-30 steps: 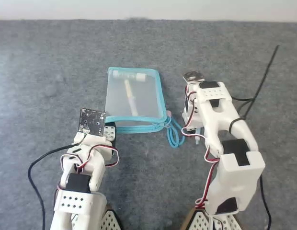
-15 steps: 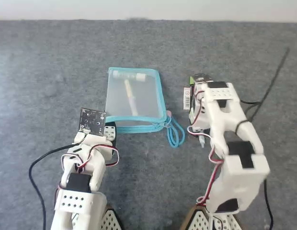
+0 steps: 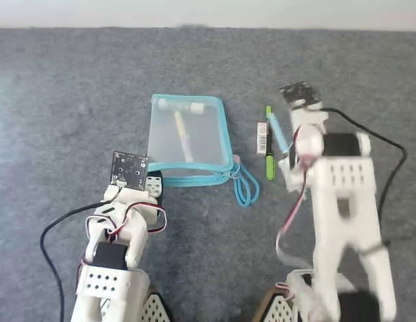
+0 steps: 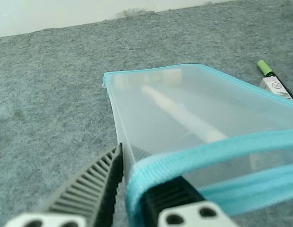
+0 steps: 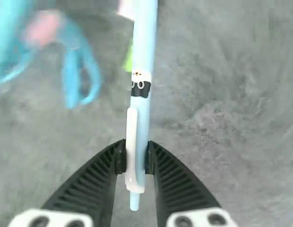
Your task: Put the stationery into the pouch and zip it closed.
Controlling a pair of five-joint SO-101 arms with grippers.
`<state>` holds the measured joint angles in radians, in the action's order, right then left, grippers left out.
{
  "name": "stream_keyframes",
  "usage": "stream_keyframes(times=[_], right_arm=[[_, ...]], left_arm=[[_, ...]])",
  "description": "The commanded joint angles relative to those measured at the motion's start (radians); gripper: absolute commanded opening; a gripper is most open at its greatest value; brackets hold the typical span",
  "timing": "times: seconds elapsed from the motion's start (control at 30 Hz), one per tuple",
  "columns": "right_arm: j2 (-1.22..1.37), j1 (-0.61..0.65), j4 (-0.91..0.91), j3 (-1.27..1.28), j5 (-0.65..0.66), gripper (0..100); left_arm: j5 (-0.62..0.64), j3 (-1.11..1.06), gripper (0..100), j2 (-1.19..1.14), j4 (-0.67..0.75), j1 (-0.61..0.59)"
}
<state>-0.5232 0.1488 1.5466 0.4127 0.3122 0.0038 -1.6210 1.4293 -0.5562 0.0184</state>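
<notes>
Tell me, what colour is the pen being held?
The pen is light blue, clip white; right wrist view shows it best.

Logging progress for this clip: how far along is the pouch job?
Done: two items lie inside the pouch. In hand: the right gripper holds a blue pen, and the left gripper grips the pouch's edge. Left: that pen, a green marker and an eraser on the table, then the zip.

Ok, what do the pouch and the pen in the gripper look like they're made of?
The pouch looks like frosted translucent plastic, since the items inside show through, with woven-looking teal edging. The pen looks like smooth light blue plastic with a white clip.
</notes>
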Motion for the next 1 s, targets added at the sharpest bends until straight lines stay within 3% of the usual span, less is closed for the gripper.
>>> stream_keyframes(times=[0.0, 0.13, 0.27, 0.73, 0.97], right_arm=[[-0.217, 0.145, 0.117, -0.005, 0.032, 0.7], [-0.275, 0.338, 0.242, -0.006, 0.038, 0.7], [-0.274, 0.42, 0.245, -0.002, 0.071, 0.7], [-0.274, 0.447, 0.248, -0.002, 0.072, 0.7], [-0.285, 0.45, 0.243, 0.078, 0.158, 0.7]], left_arm=[[-0.014, 0.021, 1, 0.0, 0.029, 0.011], [-0.014, 0.021, 1, 0.0, 0.029, 0.008], [-0.014, 0.021, 1, 0.0, 0.028, 0.006], [-0.014, 0.021, 1, 0.003, 0.028, 0.005], [-0.014, 0.021, 1, 0.003, 0.028, 0.011]])
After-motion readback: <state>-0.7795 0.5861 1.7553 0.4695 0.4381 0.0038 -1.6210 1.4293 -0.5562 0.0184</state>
